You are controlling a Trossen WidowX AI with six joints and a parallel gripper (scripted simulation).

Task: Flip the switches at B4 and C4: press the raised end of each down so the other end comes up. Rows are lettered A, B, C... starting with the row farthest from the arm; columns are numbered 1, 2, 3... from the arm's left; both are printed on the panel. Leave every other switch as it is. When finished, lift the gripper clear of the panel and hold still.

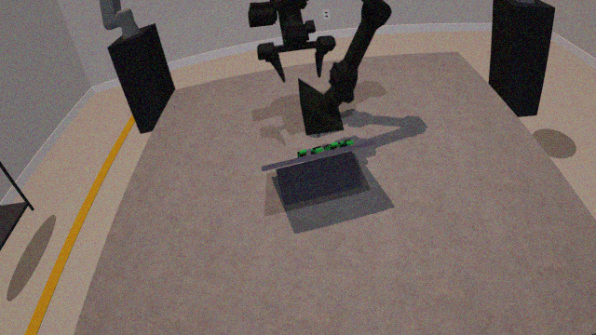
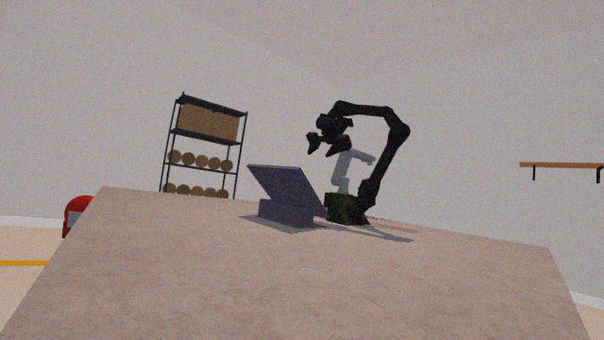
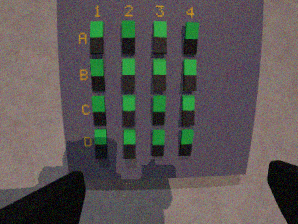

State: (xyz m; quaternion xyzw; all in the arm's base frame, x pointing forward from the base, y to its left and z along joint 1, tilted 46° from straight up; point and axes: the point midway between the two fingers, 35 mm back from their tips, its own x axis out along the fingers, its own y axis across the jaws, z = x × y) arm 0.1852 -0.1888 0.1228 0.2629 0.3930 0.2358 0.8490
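Green and black halves mark every rocker on the slate-grey panel, which stands tilted on the counter just in front of my arm's base. From the wrist view I read four rows, A to D, and four columns. My two targets sit in the rightmost column: the switch at B4 and, directly below it, the switch at C4. The sixteen differ in shade from here, each with its green half toward the far edge and dark half toward me; I cannot tell from these views which end is the raised one.

My gripper hangs well above the panel, fingers spread wide and holding nothing.

I judge these to be stiff, hard plastic rockers on a rigid mount: nothing to lift or grasp, only to push. They should tip with a firm, short press and then stop dead, so extra force gains nothing and may shove the panel. I would bring one fingertip down on the outer part of the raised half, away from the pivot. Neighbours in column 3 sit close, so a wide-open gripper risks the second finger clipping one.
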